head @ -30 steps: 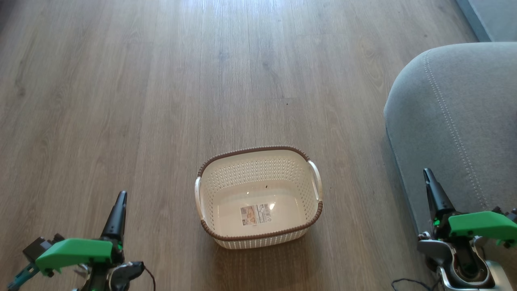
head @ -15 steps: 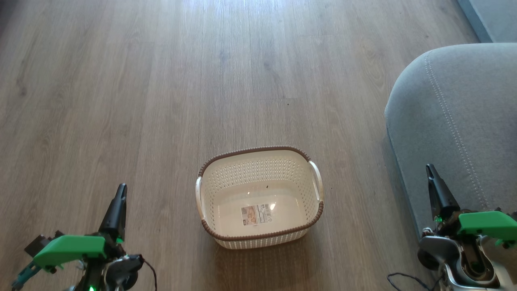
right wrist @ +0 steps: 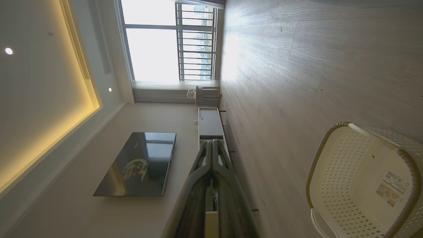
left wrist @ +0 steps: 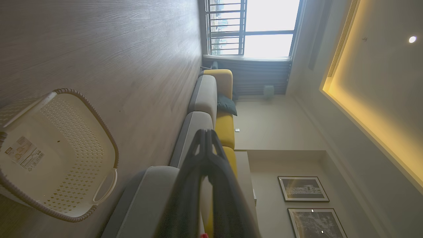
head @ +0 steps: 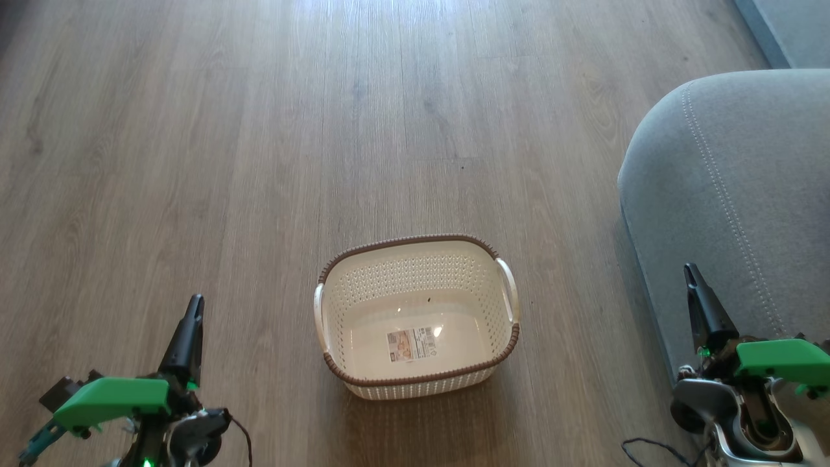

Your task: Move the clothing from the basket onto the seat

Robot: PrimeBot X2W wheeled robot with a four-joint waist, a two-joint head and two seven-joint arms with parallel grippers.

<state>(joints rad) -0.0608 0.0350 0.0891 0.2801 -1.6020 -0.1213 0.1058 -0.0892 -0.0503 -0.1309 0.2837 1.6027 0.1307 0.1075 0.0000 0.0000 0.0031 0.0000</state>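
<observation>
In the head view the basket (head: 415, 272) stands on the wood floor (head: 259, 162) with nothing inside but its paper label (head: 410, 344). The seat (head: 746, 181) rises at the right, apart from it, and the part in frame is bare grey, so I cannot tell where the clothing lies. The left gripper (head: 193, 310) and right gripper (head: 694, 282) hover low on either side of the basket. In the left wrist view its fingers (left wrist: 193, 172) are pressed together to the tips, gripping nothing. The right wrist view shows that arm's fingers (right wrist: 224, 178) closed and bare in the same way. The emptying looks finished. To do this step well, turn the head toward the seat, confirm the garments rest fully on the cushion, and keep the right arm off the seat's edge.
</observation>
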